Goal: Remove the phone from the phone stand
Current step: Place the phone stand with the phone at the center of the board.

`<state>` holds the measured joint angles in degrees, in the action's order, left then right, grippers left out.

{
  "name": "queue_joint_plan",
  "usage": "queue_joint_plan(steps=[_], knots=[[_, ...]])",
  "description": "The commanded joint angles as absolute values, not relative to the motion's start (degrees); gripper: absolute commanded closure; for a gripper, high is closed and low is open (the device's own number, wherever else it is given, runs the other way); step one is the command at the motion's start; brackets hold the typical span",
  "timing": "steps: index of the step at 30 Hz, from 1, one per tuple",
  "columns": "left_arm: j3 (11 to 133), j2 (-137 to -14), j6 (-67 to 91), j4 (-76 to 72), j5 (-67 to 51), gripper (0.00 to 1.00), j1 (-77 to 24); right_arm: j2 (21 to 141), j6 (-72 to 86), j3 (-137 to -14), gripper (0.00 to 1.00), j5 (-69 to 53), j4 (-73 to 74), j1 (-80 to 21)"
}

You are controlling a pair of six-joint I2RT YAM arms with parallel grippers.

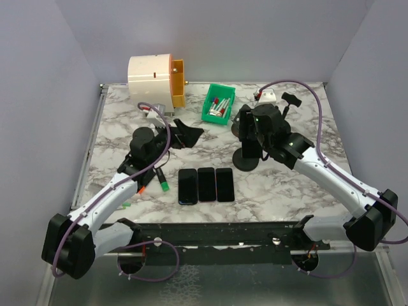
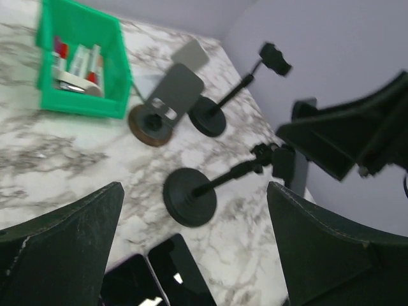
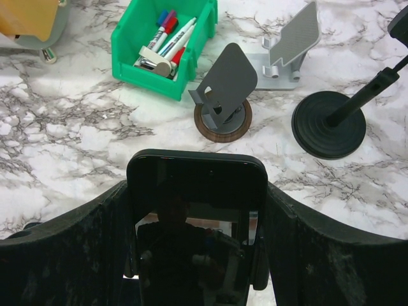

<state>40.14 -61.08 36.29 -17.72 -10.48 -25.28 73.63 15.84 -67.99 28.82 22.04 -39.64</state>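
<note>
From above, we see the right gripper [image 1: 255, 125] at the head of the phone stand [image 1: 247, 162], whose round base sits on the marble table [image 1: 287, 204] just right of three spare handsets [image 1: 206, 184] lying flat in a row. The left gripper [image 1: 143, 143] hangs over the table's left side, well apart from the stand.

In the left wrist view, its fingers [image 2: 64, 245] are spread wide with nothing between them. Beyond them we make out the stand's base, its slanted rod and the right gripper at the clamp end. The grip itself is too blurred to read here.

In the right wrist view, the phone [image 3: 194, 185] fills the gap between the two fingers, which press against its long edges. We read that as a grip on it. A green bin [image 3: 167, 44] and a grey desk holder [image 3: 224, 95] lie beyond.

We judge the step in hand to be the grasp, with the phone not yet freed. The next move calls for bringing the left gripper over while the right keeps its hold, without dragging or tipping the light stand.
</note>
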Motion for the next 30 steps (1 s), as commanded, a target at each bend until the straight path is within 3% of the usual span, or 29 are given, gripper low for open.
queue_joint_plan(steps=[1,7,15,26,30], knots=[[34.6,-64.7,39.0,-35.5,-26.0,0.08,-29.3,74.8,16.9,-70.5,0.59,28.6,24.2,-39.6],[34.6,-73.4,34.5,-48.7,-31.8,0.2,-37.1,75.3,17.7,-71.3,0.59,27.2,24.7,-39.6],[39.1,-84.5,24.5,-55.0,-22.1,0.35,-46.9,75.0,17.9,-71.6,0.59,25.5,25.2,-39.6],[39.0,-92.0,23.4,-61.8,-14.2,0.62,-48.8,73.5,17.9,-69.9,0.59,24.6,25.7,-39.6],[38.6,-93.6,23.9,-63.8,-12.1,0.64,-48.8,73.4,18.0,-70.1,0.59,24.2,26.1,-39.6]])
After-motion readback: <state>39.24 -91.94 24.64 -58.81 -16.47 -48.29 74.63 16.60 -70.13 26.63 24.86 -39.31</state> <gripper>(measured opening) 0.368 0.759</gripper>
